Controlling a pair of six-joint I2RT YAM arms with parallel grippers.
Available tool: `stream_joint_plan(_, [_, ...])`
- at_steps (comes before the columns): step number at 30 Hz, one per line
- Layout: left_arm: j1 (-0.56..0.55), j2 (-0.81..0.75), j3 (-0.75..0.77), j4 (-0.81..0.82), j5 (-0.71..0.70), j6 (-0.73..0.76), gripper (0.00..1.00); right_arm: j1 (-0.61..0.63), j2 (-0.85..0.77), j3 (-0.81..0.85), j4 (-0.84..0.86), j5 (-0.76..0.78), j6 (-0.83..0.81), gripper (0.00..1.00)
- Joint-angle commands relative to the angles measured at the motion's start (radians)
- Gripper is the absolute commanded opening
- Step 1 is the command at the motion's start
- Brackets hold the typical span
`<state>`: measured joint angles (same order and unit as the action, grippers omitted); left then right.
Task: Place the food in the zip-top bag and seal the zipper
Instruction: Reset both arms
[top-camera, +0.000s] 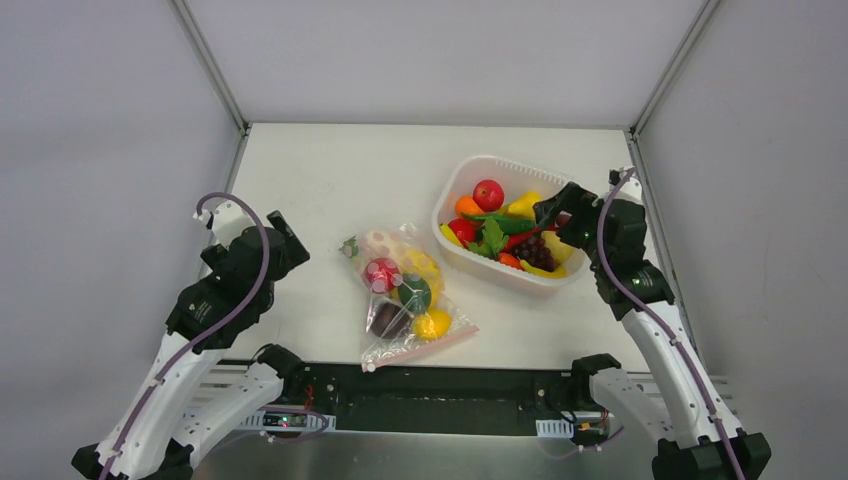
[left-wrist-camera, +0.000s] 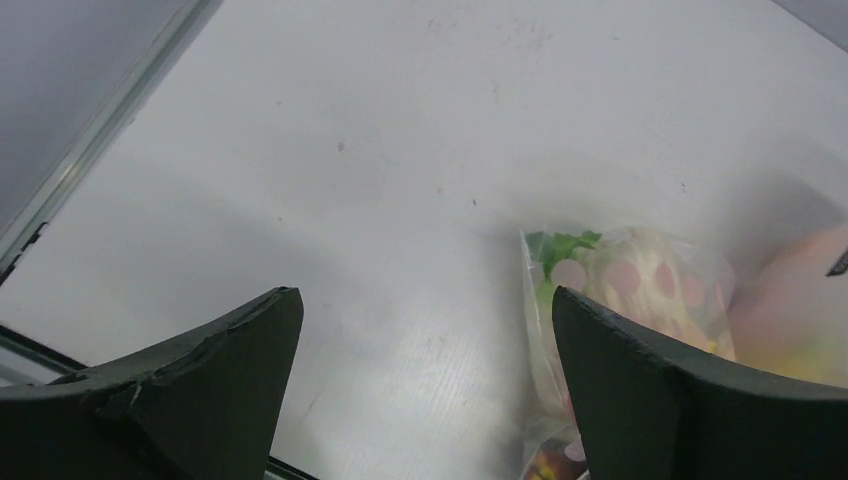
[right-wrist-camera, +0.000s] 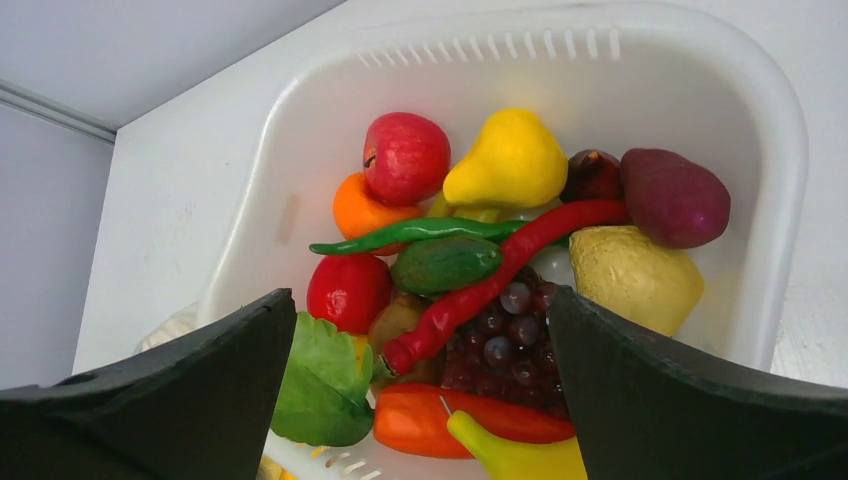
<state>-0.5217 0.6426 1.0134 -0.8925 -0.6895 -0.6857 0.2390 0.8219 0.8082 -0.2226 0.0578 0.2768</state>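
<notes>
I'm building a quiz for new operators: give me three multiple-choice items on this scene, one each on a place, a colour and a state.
1. The basket sits on which side of the zip-top bag? A left arm's B right arm's C beneath it
2. The long chilli lying across the grapes is: A red B blue C white
3. The right pincer is: A shut on an apple B shut on the bag C open, empty
Answers: B, it stands by the right arm; A, glossy red; C, fingers apart above the basket, holding nothing.
</notes>
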Motion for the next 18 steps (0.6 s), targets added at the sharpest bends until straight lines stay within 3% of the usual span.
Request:
stream_joint_plan(1, [0.006,0.036,0.021,-0.104,-0.139,-0.091,0.99,-0.003,-0.047,-0.032,0.015,-0.009,0.05,1.0])
stream_joint_plan(8, [0.007,0.027,-0.001,-0.131,-0.163,-0.146,0.99,-0.001,-0.095,-0.064,0.013,-0.045,0.023,1.0])
stream_joint_plan(18, [0.006,-0.062,-0.026,-0.048,-0.164,-0.076,0.99,-0.002,-0.138,-0.082,0.046,-0.084,0.009,1.0])
